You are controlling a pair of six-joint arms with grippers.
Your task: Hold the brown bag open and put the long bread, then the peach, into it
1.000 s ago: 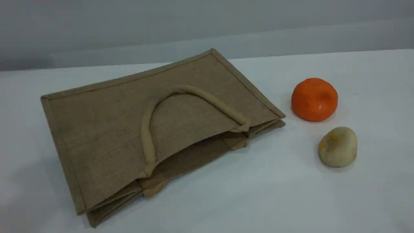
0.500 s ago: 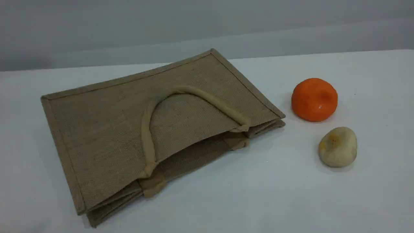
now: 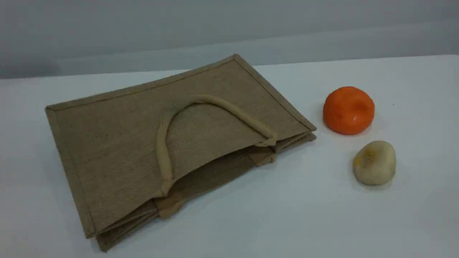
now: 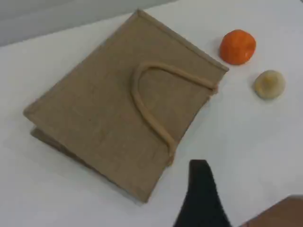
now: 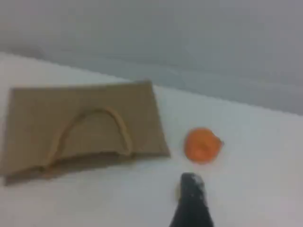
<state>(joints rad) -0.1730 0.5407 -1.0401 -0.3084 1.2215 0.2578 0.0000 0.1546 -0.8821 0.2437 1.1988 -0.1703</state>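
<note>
The left claw [image 4: 201, 189] stands wide, holding nothing. Ahead and to its left the brown bag [image 3: 118, 143] lies flat on the counter [image 3: 322, 215], mouth toward the claw, handle [image 3: 161, 150] resting on the top panel. The jute looks light but stiff; the soft handle, or the gaping top rim beside it, seems the best hold. Ahead of the right claw [image 5: 191, 196], also wide, sit an orange ball [image 3: 348, 110] and a beige lump [image 3: 374, 163]. The long bread is only partly in view and the peach is out of view.

Tan-brown woven bag [image 3: 107, 143], beige handle [image 3: 161, 154], orange ball [image 3: 348, 110], white table [image 3: 304, 215]
</note>
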